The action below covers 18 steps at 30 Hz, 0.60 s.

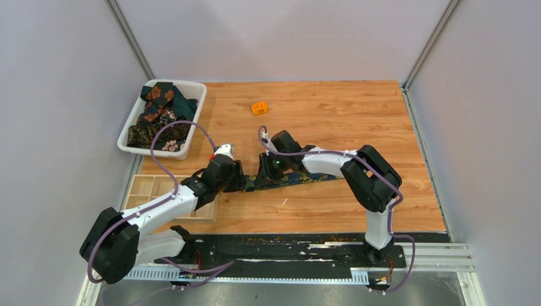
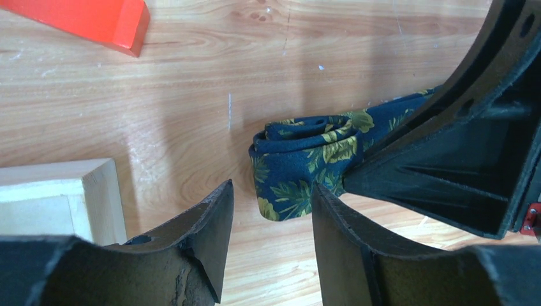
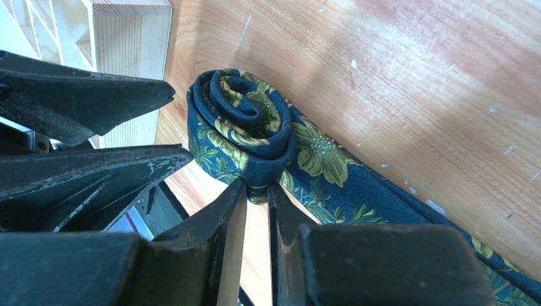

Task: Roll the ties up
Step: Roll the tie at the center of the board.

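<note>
The navy tie (image 1: 312, 177), a long strip of soft cloth with yellow-green flowers, lies flat on the smooth brown wooden table (image 1: 332, 115). Its left end is curled into a round roll (image 3: 245, 121), like a snail shell, with the swirl facing up. The hard black right pincer (image 3: 257, 186) is squeezed tight on the bottom edge of that roll, so it is grasping the tie. The left pincer (image 2: 271, 191) is loose. Its two scratched black fingers (image 2: 210, 236) stand apart, and the roll sits just past the gap between them. Dark green ties (image 1: 159, 105) with orange blooms are bunched in a white plastic basket (image 1: 196, 105) at the far left. A pale wooden tray (image 1: 143, 188) with little boxes lies near the left pincer.
</note>
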{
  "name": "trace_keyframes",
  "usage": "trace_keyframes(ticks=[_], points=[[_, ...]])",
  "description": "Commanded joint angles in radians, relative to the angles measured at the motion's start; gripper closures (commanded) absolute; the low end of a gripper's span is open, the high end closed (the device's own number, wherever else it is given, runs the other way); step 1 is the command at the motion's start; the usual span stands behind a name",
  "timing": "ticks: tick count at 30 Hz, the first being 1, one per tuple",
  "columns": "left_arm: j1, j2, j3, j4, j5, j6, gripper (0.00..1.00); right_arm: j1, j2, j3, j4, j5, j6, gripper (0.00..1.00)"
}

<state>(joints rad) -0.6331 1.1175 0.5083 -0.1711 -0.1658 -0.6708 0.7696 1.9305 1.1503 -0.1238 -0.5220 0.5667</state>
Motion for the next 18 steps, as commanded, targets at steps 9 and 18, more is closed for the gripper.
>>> trace_keyframes(ticks=[9, 18], points=[[0.077, 0.128, -0.028, 0.166, 0.106, 0.062, 0.52, -0.002, 0.028, 0.045, -0.015, 0.008, -0.007, 0.82], [0.085, 0.235, -0.034, 0.262, 0.152, 0.064, 0.49, -0.004, 0.039, 0.066, -0.044, 0.009, -0.023, 0.82]])
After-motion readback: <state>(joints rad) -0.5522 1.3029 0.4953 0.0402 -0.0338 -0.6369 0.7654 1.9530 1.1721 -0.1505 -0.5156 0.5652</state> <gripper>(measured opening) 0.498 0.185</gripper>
